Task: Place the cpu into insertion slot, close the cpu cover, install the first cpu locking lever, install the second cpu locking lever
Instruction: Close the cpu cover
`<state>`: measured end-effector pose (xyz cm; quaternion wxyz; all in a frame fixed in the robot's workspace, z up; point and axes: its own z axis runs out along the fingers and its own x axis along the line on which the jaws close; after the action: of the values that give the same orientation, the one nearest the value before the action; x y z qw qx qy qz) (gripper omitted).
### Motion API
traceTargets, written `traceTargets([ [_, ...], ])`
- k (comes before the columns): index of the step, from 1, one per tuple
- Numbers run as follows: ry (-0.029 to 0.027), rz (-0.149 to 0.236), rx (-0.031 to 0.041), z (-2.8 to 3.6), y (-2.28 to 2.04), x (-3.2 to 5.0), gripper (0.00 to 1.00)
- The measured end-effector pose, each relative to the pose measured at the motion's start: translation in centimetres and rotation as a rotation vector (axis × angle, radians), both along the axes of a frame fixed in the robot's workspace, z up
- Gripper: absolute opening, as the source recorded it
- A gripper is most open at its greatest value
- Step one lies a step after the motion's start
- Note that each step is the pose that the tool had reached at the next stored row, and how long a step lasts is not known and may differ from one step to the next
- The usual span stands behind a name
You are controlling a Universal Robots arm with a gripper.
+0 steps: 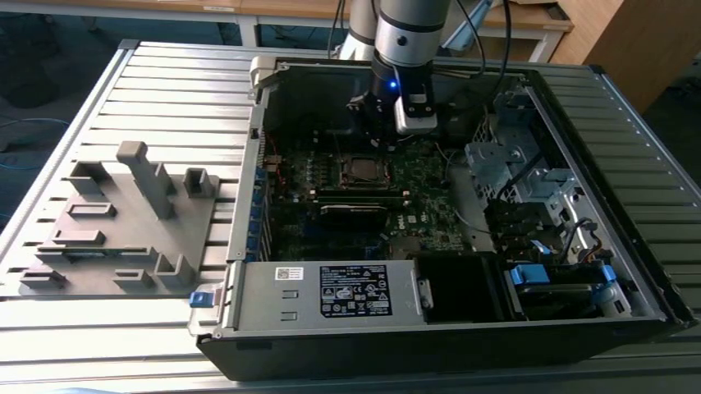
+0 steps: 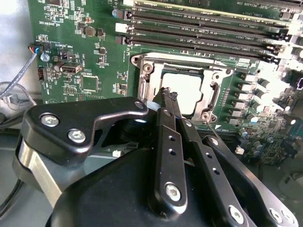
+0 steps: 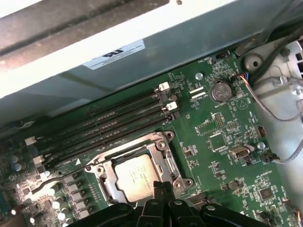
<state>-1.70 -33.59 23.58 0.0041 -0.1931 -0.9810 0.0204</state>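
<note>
Where the green board point(image 3: 213, 137) gives way to bright metal, finds the cpu point(image 3: 136, 176) lying flat in the slot point(image 2: 207, 93): pale silver-grey square, dull on top, faint print across it. Ringed by the cover point(image 3: 164, 160), a shiny frame with a square window, down flat around the chip. Claw point(image 3: 161, 188) closed, tips pressed together with nothing visible between them, poised just over the cover's edge.

Tight on one side: long black memory slots point(image 3: 109, 123) just beside the frame. Along another side, a row of small capacitors point(image 3: 71, 189), with a thin wire lever point(image 3: 57, 179) angling away from the frame's corner. Open room straight above the chip.

From the exterior view, takes in the arm point(image 1: 411, 33) reaching down into the open case point(image 1: 613, 312), walls standing on every side, a drive cage point(image 1: 504, 164) to the exterior view's right. Also a grey fixture plate point(image 1: 121, 222) on the slatted desk point(image 1: 176, 90) to that view's left, close beside the case. From the first wrist view, picks out a coin cell point(image 3: 218, 91) near the board's edge. From the second wrist view, gets the claw's black linkage up close.
</note>
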Motion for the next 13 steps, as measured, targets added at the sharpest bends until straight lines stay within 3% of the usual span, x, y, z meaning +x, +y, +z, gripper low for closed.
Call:
traceTargets([
  [13, -0.0001, 0.007, 0.0, 0.0, 0.0, -0.06, 0.11],
])
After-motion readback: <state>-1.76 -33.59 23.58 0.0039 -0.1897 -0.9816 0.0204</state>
